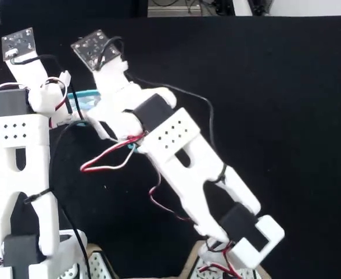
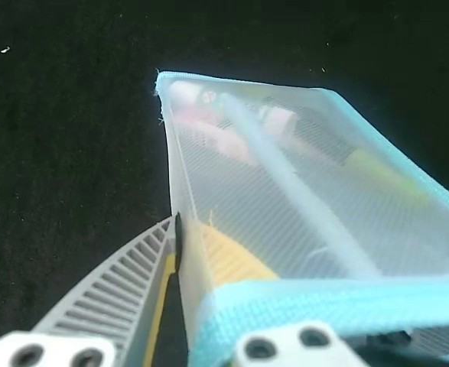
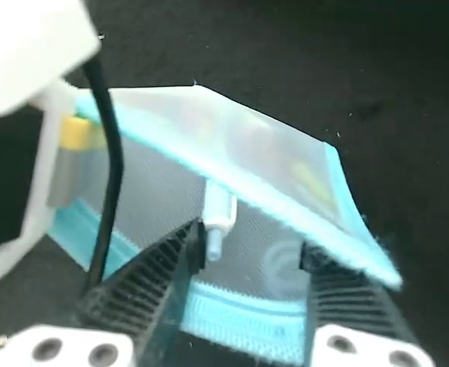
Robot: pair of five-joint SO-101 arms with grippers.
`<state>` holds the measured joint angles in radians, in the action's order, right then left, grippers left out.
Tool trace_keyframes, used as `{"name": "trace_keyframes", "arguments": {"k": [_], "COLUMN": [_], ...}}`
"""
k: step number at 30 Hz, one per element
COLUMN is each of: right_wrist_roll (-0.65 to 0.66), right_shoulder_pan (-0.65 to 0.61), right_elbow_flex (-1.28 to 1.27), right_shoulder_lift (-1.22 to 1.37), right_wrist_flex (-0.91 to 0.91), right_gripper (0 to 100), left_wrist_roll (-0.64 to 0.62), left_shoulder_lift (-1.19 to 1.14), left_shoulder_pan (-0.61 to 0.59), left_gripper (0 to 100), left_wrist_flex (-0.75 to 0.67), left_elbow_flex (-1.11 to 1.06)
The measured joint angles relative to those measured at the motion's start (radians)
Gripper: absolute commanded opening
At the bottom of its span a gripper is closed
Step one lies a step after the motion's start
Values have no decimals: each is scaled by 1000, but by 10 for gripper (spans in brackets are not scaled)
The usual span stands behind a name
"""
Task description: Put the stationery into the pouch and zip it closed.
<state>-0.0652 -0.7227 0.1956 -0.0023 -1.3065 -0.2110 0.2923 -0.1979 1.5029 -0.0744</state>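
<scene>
your left pincer (image 2: 187, 238): clamped on end edge of pouch (image 2: 300, 206), mesh wall nipped between grey ribbed finger and yellow-faced one. your right pincer (image 3: 247, 258): jaws held apart, astride pouch's turquoise-trimmed long edge, mesh between black fingers. white pen (image 3: 218, 218) tip shows under upper flap, just beside one finger. stationery (image 2: 235, 130) visible through mesh: pale blue stick, pink pieces, yellow-green piece. pouch lies toward far-left corner of black table (image 1: 275, 87), beneath both wrists.

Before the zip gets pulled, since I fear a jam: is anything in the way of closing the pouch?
Likely not: a pen tip shows in the pouch mouth, but lies inside, short of the lower zip edge.
</scene>
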Motion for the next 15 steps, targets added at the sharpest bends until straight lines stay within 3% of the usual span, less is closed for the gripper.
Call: {"name": "trace_keyframes", "arguments": {"k": [7, 12, 15], "right_wrist_roll": [25, 114, 127], "right_shoulder_pan": [12, 11, 75], "right_elbow_flex": [77, 87, 69], "right_shoulder_lift": [-189, -387, -439], "right_wrist_flex": [-129, -176, -180], "right_gripper": [289, 289, 289], "left_wrist_roll": [-2, -2, -2], "left_shoulder_lift": [0, 0, 0], "left_shoulder_pan": [-12, -26, -26], "left_gripper": [30, 30, 30], "left_wrist_flex": [0, -8, -8], "left_elbow_flex": [0, 2, 2]}}
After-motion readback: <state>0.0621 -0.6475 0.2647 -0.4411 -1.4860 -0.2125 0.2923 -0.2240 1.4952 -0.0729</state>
